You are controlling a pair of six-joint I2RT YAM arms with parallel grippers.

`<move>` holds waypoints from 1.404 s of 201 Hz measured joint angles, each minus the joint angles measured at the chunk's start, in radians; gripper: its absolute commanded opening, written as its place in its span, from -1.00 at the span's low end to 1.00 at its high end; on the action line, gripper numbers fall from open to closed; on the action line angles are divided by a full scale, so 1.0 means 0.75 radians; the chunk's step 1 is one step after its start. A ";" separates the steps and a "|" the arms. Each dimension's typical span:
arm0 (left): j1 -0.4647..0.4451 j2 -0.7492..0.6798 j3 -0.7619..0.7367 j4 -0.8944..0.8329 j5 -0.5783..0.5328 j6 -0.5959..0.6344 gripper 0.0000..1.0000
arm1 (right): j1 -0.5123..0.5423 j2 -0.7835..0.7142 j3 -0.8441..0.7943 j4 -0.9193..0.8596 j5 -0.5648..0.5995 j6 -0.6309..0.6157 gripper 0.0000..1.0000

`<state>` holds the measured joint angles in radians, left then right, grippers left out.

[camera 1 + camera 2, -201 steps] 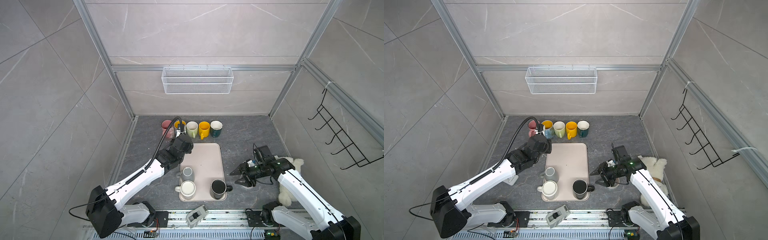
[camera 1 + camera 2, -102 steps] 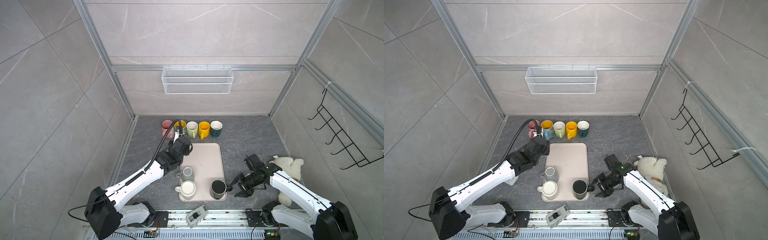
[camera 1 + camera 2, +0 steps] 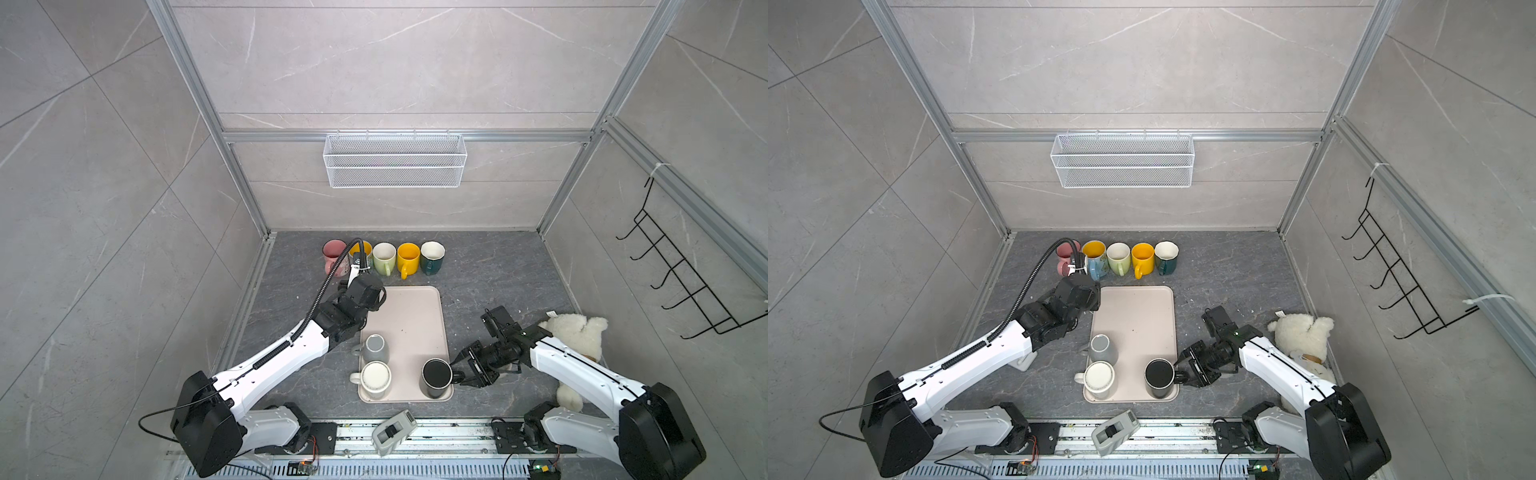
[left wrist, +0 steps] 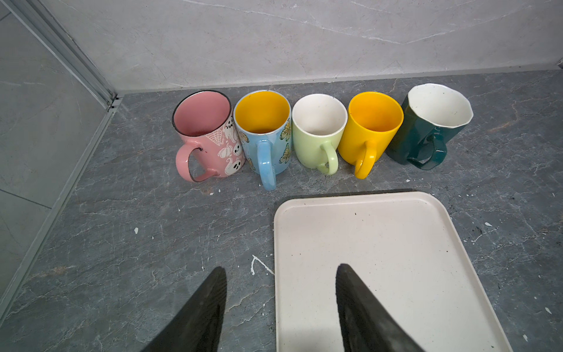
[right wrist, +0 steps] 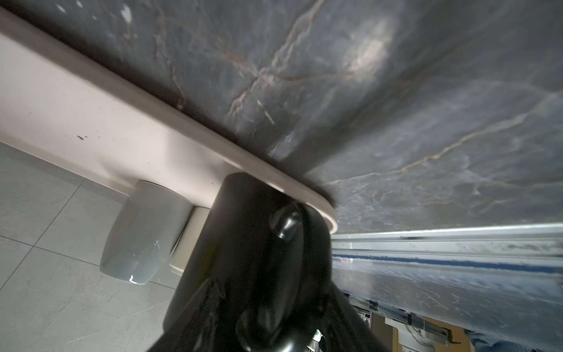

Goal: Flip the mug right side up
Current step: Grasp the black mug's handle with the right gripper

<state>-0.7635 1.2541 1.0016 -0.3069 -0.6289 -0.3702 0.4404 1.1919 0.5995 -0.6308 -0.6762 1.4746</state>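
Observation:
Three mugs stand bottom-up at the near end of the beige tray (image 3: pixel 411 316) (image 3: pixel 1142 307): a grey mug (image 3: pixel 375 348), a cream mug (image 3: pixel 375 376) and a black mug (image 3: pixel 436 374) (image 3: pixel 1158 374) (image 5: pixel 243 243). My right gripper (image 3: pixel 457 375) (image 3: pixel 1180 374) lies low at the black mug's right side. It is open, with one finger on each side of the mug's handle (image 5: pixel 286 225). My left gripper (image 3: pixel 372 293) (image 4: pixel 281 268) hangs open and empty over the tray's far left corner (image 4: pixel 365 243).
Several upright mugs (image 3: pixel 384 257) (image 4: pixel 316 131) line the back, just beyond the tray. A white plush bear (image 3: pixel 577 336) lies behind my right arm. A wire basket (image 3: pixel 395 160) hangs on the back wall and a hook rack (image 3: pixel 681 286) on the right wall.
My right gripper dropped and moved left from the open floor until its fingers straddle the black mug's handle. My left gripper barely shifted. The mugs have not moved.

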 measured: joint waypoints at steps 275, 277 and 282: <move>0.000 0.037 0.000 -0.002 -0.014 0.001 0.23 | 0.035 0.148 0.063 0.167 -0.022 0.054 -0.89; 0.000 0.037 0.000 -0.002 -0.015 0.001 0.23 | 0.036 0.149 0.063 0.168 -0.021 0.052 -0.93; 0.000 0.037 0.000 -0.002 -0.017 0.001 0.23 | 0.036 0.150 0.064 0.169 -0.022 0.054 -1.00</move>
<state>-0.7635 1.2819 1.0016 -0.3080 -0.6418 -0.3695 0.4675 1.3041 0.6472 -0.5037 -0.6926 1.5150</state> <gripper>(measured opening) 0.614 0.160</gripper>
